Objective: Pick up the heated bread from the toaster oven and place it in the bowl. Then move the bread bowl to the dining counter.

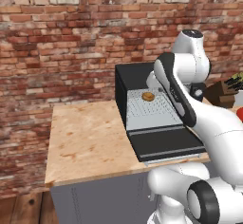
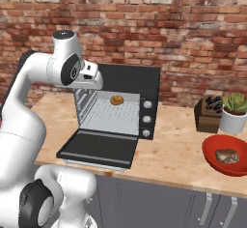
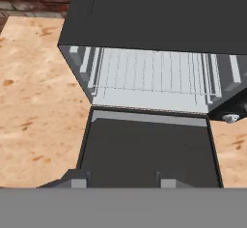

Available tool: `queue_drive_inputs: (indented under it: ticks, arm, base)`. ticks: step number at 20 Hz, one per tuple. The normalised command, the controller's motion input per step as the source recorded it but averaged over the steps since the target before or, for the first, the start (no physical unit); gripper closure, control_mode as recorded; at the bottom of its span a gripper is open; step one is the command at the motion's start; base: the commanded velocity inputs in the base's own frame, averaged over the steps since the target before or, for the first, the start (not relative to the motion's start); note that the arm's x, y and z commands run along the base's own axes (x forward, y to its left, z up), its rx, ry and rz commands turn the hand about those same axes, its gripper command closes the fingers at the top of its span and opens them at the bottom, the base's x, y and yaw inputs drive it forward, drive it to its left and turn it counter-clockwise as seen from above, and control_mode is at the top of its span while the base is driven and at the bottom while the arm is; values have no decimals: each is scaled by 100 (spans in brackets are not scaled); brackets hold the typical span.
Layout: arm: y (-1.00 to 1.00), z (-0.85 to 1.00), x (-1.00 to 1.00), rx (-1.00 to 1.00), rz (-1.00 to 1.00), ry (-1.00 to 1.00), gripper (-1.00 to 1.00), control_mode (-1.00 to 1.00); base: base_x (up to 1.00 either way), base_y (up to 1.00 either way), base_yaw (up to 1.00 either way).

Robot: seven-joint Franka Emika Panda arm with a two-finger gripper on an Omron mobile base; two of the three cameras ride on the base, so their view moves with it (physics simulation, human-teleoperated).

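Small golden-brown bread (image 2: 116,100) resting on the wire rack (image 3: 153,72) deep inside the toaster oven (image 2: 126,104), door (image 2: 99,149) dropped flat.

Round and bun-like, far smaller than the rack, near the back of the silver interior. Black oven with round knobs (image 2: 147,119) down its right side, standing on a light speckled wood-tone bench (image 1: 88,140) over grey cabinets, against a red brick wall (image 1: 71,38). Further right on the bench: red bowl (image 2: 212,152) holding a brown piece, dark knife block (image 2: 208,112), potted succulent (image 2: 235,111). End effector (image 3: 123,181) poised above the open door, fingertips (image 3: 77,180) set apart, gripping nothing.
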Motion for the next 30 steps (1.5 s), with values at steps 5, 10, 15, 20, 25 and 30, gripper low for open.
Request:
queue_drive_inputs:
  ticks: [5,10,15,20,25,30]
  arm:
    - [0,-17,-35,-2,0,-1,-100,-100]
    - [0,-52,-19,-6,0,-11,-100,-100]
    - [-18,-29,0,-3,0,-22,-100,-100]
    - [-31,-28,15,0,0,-12,-100,-100]
    - [-31,-27,28,0,-1,-3,-100,-100]
    - [-17,-11,38,0,-1,-1,-100,-100]
  base:
    - [0,0,0]
    - [0,0,0]
    - [0,0,0]
    - [0,0,0]
    - [0,0,0]
    - [0,0,0]
